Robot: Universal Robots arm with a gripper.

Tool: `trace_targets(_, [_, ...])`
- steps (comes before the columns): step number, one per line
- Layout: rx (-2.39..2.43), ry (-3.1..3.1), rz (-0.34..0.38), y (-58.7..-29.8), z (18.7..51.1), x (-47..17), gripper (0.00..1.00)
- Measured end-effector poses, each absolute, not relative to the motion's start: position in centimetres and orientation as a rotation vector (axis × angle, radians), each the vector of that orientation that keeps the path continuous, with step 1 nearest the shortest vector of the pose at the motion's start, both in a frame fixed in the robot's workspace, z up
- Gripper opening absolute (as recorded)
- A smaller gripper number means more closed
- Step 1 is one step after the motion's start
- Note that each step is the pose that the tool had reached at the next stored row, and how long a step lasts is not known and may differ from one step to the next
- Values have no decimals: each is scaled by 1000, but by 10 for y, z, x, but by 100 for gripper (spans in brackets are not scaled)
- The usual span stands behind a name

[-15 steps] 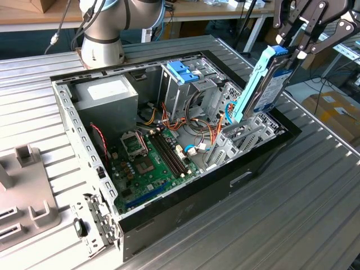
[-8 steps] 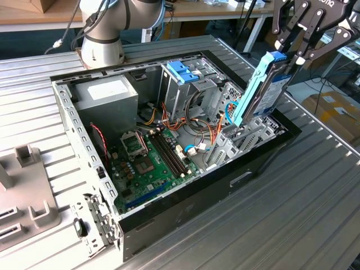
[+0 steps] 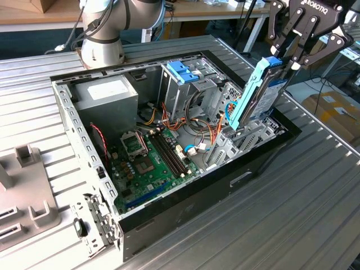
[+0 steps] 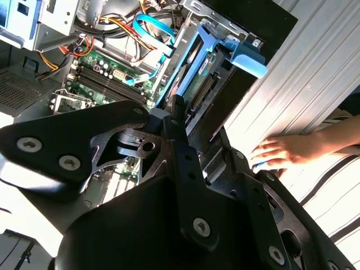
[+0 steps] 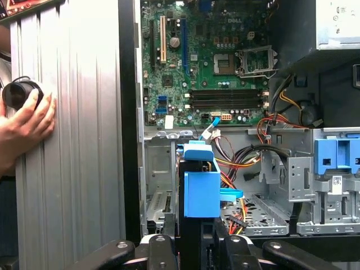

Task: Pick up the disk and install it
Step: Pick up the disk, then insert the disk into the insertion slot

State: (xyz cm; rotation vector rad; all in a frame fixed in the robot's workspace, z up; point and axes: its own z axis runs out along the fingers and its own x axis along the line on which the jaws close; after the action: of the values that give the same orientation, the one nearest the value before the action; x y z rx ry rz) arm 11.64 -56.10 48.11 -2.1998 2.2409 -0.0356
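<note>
Your ribbed metal tabletop (image 3: 315,185) carries the open computer case (image 3: 169,208) lying on its side near the middle, its long wall running toward the edge at the exterior view's right. Inside, the grey power supply box (image 3: 107,93) fills the far corner, the green motherboard (image 3: 149,163) covers the floor beside it, and the metal cage with a blue top (image 3: 183,72) stands along the far wall. The disk (image 3: 261,93) is at the case's end toward the exterior view's right, standing on end with its long axis close to upright and leaning a little. Its light-blue frame faces the motherboard. The tool (image 3: 285,61) sits directly above it, clamped on the disk's upper end, so the disk hangs straight below the fingers and points down toward the drive bay (image 3: 247,135). Its lower end is still above the bay's rails, so it is not yet seated. A person's hand (image 4: 287,151) rests on the tabletop just outside the case wall.
</note>
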Motion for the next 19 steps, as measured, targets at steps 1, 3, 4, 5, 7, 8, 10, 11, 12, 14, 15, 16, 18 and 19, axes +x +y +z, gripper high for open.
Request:
trace_targets(1, [-2199, 2241, -35, -561, 481, 116, 35])
trace_targets(3, [-2200, 2241, -35, -561, 478, 112, 35])
trace_targets(4, [-2200, 2241, -35, -561, 474, 112, 35])
trace_targets(5, [-2200, 2241, -36, -561, 473, 112, 35])
trace_targets(7, [-2200, 2241, -36, -561, 469, 112, 35])
trace_targets(8, [-2200, 2240, -36, -561, 468, 112, 35])
trace_targets(10, [-2200, 2240, -36, -561, 466, 112, 35])
trace_targets(11, [-2200, 2241, -36, -561, 466, 112, 35])
trace_targets(12, [-2200, 2241, -36, -561, 466, 112, 35])
trace_targets(14, [-2201, 2240, -36, -561, 466, 112, 35])
trace_targets(15, [-2208, 2233, -36, -561, 466, 112, 35])
trace_targets(16, [-2215, 2226, -36, -561, 466, 112, 35])
trace_targets(18, [-2222, 2218, -36, -561, 466, 112, 35])
trace_targets(19, [-2222, 2218, -36, -561, 466, 112, 35])
